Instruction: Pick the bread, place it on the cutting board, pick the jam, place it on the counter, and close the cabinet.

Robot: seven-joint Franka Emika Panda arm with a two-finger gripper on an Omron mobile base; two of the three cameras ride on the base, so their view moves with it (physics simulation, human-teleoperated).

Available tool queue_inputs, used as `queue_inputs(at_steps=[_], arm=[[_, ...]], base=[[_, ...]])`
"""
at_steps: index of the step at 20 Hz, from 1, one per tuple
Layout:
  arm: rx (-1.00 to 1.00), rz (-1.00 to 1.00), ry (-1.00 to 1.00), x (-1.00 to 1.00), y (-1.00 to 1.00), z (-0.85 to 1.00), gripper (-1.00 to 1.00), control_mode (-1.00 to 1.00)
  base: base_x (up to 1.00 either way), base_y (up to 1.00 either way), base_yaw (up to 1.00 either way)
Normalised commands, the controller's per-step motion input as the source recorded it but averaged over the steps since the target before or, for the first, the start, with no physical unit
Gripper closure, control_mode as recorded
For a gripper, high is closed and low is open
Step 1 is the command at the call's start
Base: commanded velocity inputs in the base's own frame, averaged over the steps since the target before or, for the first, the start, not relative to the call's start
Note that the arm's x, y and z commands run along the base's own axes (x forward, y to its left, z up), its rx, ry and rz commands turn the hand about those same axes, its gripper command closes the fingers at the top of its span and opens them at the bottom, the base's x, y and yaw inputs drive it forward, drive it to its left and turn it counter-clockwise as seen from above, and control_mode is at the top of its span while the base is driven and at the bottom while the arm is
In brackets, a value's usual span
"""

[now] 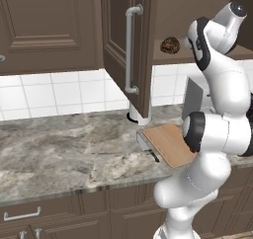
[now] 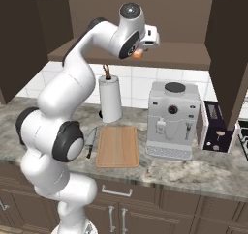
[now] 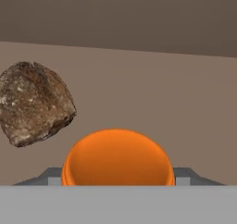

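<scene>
Bread: small dark brown lumpy loaf [image 3: 36, 103] with rough speckled crust, at 10 o'clock in the hand view, on the brown shelf [image 3: 152, 107] of the open cabinet; apart from the jar.

Jam: tiny orange jar [image 3: 118, 158], smooth and glossy with a rounded rim, at 6 o'clock in the hand view, directly ahead of the tool [image 2: 145, 45] and between its finger tips [image 3: 185, 176]. Whether the tips touch it, and how wide they stand, cannot be told.

Cabinet: dark brown wooden upper cabinet door [image 1: 126, 45], raised panel, long silver bar handle [image 1: 129, 50], standing open.

Cutting board: flat rectangular light-brown wooden board [image 2: 117, 146] with visible grain, on the grey-brown marbled stone bench [image 1: 64, 149], at 6 o'clock from the shelf.

Other: dark-handled knife [image 2: 90, 142] just beside the board's left edge; white paper towel roll [image 2: 110, 99] behind it; silver coffee machine [image 2: 173, 120] to the board's right.
</scene>
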Motion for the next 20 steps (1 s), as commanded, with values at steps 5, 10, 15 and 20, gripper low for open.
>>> queue_inputs(at_steps=[5,10,15,20], arm=[[0.00,0.00,0.00,-0.34,0.00,0.00,1.00,-1.00],[0.00,0.00,-0.01,-0.48,0.00,-0.05,1.00,-1.00],[0.00,0.00,0.00,-0.54,0.00,-0.11,1.00,-1.00],[0.00,0.00,0.00,-0.48,0.00,-0.16,1.00,-1.00]], base=[[0.00,0.00,0.00],[0.00,0.00,0.00],[0.00,0.00,0.00],[0.00,0.00,0.00]])
